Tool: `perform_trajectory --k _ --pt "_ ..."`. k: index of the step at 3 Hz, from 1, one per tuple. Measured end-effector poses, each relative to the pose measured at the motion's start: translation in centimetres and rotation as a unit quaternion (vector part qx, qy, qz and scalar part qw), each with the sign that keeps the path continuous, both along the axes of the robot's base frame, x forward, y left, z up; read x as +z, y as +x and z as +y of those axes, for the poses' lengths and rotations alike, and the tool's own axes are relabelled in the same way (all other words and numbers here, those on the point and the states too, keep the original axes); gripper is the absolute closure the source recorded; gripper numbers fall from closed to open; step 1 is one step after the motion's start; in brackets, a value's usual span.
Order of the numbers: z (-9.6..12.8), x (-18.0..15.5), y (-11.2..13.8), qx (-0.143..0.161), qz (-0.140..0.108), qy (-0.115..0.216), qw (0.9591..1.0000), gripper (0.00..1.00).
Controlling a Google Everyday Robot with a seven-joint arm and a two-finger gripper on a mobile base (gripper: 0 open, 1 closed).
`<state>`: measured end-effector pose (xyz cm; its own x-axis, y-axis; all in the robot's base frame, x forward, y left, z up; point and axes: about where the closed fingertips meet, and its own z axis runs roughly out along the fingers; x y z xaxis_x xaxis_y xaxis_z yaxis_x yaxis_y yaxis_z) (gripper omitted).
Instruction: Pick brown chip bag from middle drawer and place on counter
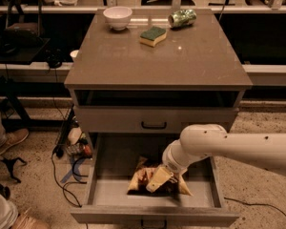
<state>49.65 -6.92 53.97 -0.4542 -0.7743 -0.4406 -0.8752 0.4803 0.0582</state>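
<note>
dim lab room, speckled floor, dark benches behind the counter (157, 66). the brown chip bag (139, 179) lies flat in the middle drawer (109, 197), which stands open below the counter's front edge. the bag is about mid-width on the drawer floor. the gripper (157, 179) is down inside the drawer, its tan tip over the bag's middle. grip state unreadable: can't see if it's spread or closed, or whether it has the bag. the white arm (229, 147) comes in from the right, below the counter's front right corner. on the counter: white bowl (117, 17) back left, green sponge (153, 35) back centre, crushed green can (182, 18) back right. cables (69, 175) lie on the floor left of the counter.
</note>
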Motion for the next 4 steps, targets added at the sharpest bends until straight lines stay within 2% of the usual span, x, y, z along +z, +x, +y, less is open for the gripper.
perform_trajectory --k 1,3,4 --pt "0.5 -5.0 1.8 -0.013 0.007 -0.012 0.9998 0.00" --pt "1.3 -10.1 3.0 -0.007 0.026 -0.025 0.9993 0.00" --pt "1.9 -12.5 2.5 0.012 0.037 -0.023 0.9990 0.26"
